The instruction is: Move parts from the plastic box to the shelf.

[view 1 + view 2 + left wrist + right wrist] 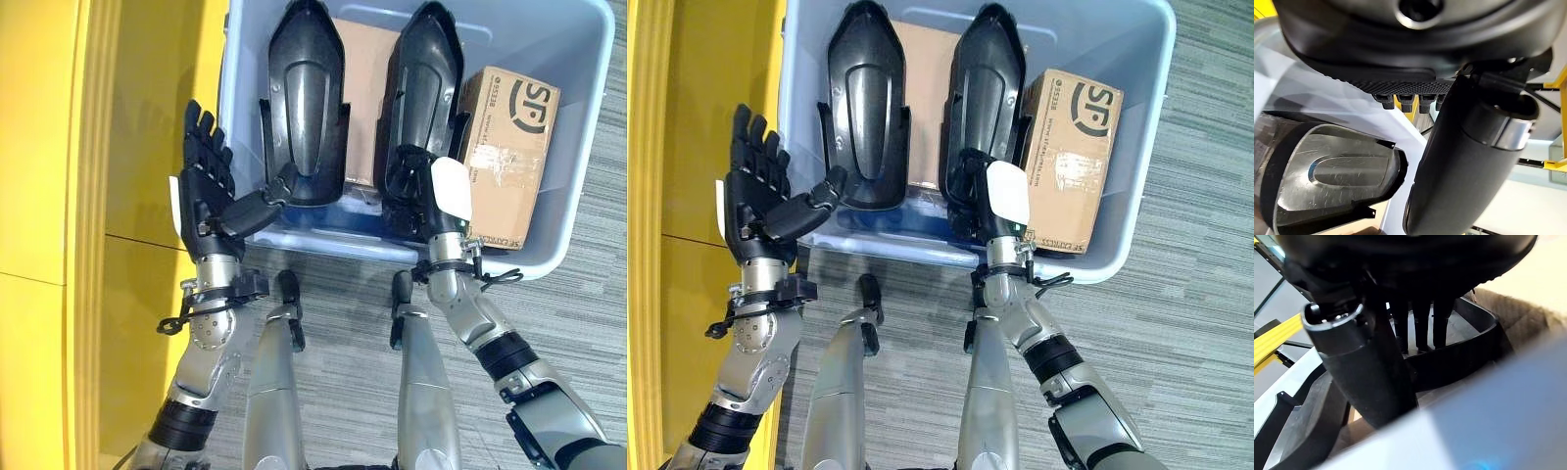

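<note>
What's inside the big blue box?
Inside the plastic box are two black parts, a cardboard box, and brown cardboard beneath. The right hand reaches in. The box's floor is mostly covered.

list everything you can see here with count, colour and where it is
plastic box: 1, pale blue, on the floor ahead
parts: 2, black moulded shells, side by side in the plastic box; second one
cardboard box: 1, brown, in the plastic box, right of the parts
shelf: 1, yellow, at left
floor: grey carpet
left hand: open, thumb above the left part's near end
right hand: fingers curled round the right part's near end
</note>
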`<state>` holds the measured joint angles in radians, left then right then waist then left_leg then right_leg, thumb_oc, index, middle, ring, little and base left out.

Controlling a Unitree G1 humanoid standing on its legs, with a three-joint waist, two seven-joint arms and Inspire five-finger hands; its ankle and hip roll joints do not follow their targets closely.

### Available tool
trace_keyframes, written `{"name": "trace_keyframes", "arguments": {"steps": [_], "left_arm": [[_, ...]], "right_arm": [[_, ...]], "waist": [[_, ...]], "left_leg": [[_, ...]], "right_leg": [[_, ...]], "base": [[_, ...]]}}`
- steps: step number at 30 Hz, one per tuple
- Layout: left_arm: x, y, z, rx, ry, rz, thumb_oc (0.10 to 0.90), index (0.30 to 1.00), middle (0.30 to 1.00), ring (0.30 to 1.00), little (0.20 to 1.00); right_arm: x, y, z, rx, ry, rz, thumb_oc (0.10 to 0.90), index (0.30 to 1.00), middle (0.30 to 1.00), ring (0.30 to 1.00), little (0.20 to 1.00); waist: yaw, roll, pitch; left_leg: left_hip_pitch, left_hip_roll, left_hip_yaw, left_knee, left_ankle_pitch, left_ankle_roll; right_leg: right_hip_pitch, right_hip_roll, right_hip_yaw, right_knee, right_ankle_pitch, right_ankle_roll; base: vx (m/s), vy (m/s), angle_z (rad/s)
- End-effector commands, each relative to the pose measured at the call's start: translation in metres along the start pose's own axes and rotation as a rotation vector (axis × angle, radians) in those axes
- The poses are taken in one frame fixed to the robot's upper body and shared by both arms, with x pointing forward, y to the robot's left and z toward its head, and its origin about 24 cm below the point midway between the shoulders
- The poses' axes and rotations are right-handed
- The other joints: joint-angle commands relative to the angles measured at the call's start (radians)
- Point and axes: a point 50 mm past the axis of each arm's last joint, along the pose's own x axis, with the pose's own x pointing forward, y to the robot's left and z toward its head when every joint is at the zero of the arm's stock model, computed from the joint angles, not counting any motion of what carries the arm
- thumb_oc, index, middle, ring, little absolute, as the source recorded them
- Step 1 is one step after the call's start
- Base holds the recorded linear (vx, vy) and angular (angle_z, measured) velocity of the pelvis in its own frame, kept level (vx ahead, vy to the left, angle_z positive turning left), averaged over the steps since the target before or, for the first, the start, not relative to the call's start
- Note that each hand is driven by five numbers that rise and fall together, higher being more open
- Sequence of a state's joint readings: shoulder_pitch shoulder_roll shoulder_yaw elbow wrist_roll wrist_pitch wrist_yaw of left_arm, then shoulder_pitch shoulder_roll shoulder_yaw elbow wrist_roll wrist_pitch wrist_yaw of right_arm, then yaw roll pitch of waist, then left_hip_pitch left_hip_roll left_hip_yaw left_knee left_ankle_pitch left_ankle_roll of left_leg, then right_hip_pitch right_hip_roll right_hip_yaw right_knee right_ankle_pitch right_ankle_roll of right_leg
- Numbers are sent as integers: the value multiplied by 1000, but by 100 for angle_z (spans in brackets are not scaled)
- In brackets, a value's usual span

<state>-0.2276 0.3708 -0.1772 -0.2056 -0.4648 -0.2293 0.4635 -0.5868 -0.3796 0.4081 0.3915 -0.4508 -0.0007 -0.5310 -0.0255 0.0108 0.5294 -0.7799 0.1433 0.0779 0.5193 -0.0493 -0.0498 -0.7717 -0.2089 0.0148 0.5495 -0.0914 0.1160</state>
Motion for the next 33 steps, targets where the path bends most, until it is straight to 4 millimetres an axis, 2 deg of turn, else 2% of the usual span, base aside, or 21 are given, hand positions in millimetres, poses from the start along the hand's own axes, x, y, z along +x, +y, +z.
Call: {"name": "trace_keyframes", "arguments": {"steps": [1,3,6,10,16,21,23,24,29,32,33], "left_arm": [[4,-14,40,-53,-219,-96,900,1000,1000,1000,1000],[4,-13,39,-49,-215,-97,900,1000,1000,1000,1000],[3,-12,33,-46,-186,-103,900,1000,1000,1000,1000],[1,-6,29,-28,-165,-110,900,1000,1000,1000,1000],[-6,13,23,17,-120,-71,900,1000,1000,1000,1000],[-14,28,14,43,-53,-44,900,1000,1000,1000,1000],[-15,30,12,40,-41,-41,900,1000,1000,1000,1000],[-18,34,9,63,-20,-45,900,1000,1000,1000,1000],[-25,45,5,92,17,-22,900,1000,1000,1000,1000],[-27,49,4,110,29,-16,900,1000,1000,1000,1000],[-30,53,3,134,41,-17,900,1000,1000,1000,1000]], "right_arm": [[-16,11,1,29,-17,143,400,300,300,300,300],[-17,9,2,32,-26,139,400,300,300,300,300],[-20,-3,6,32,-78,115,400,300,300,300,300],[-25,-18,7,46,-113,85,400,300,300,300,300],[-37,-44,-1,181,-68,6,400,300,300,300,300],[-39,-76,0,219,-99,-111,400,300,300,300,300],[-40,-76,-2,224,-90,-110,400,300,300,300,300],[-40,-85,0,222,-112,-122,400,300,300,300,300],[-41,-104,7,230,-166,-167,400,300,300,300,300],[-42,-112,9,217,-188,-183,400,300,300,300,300],[-45,-122,11,197,-211,-203,400,300,300,300,300]], "waist": [[9,34,-9],[9,31,-9],[7,15,-38],[5,-2,-91],[5,-15,-190],[-1,-22,-272],[0,-20,-288],[-1,-24,-321],[-2,-28,-388],[-7,-32,-409],[-12,-32,-425]], "left_leg": [[61,38,14,-66,-5,0],[96,39,15,-87,1,-1],[199,41,17,-146,16,-8],[306,46,22,-218,36,-20],[444,45,39,-330,68,-35],[539,45,48,-414,94,-44],[549,46,49,-429,103,-44],[576,51,53,-463,115,-47],[659,60,81,-576,156,-54],[687,67,93,-598,159,-55],[704,76,106,-603,157,-57]], "right_leg": [[230,-3,-46,-66,-108,-23],[265,-2,-47,-93,-97,-18],[374,-6,-55,-176,-76,-4],[490,-10,-74,-283,-49,12],[631,-23,-92,-407,-10,32],[707,-27,-100,-465,9,43],[713,-27,-100,-476,17,43],[731,-25,-104,-494,24,46],[769,-18,-100,-537,44,57],[782,-16,-90,-549,47,59],[788,-12,-79,-552,45,59]], "base": [[-59,12,-3],[-13,1,-1],[82,-18,-5],[100,-42,-4],[95,-34,-1],[61,-45,4],[39,-31,2],[58,-42,0],[47,-34,-4],[21,-28,-9],[37,-59,-22]]}}
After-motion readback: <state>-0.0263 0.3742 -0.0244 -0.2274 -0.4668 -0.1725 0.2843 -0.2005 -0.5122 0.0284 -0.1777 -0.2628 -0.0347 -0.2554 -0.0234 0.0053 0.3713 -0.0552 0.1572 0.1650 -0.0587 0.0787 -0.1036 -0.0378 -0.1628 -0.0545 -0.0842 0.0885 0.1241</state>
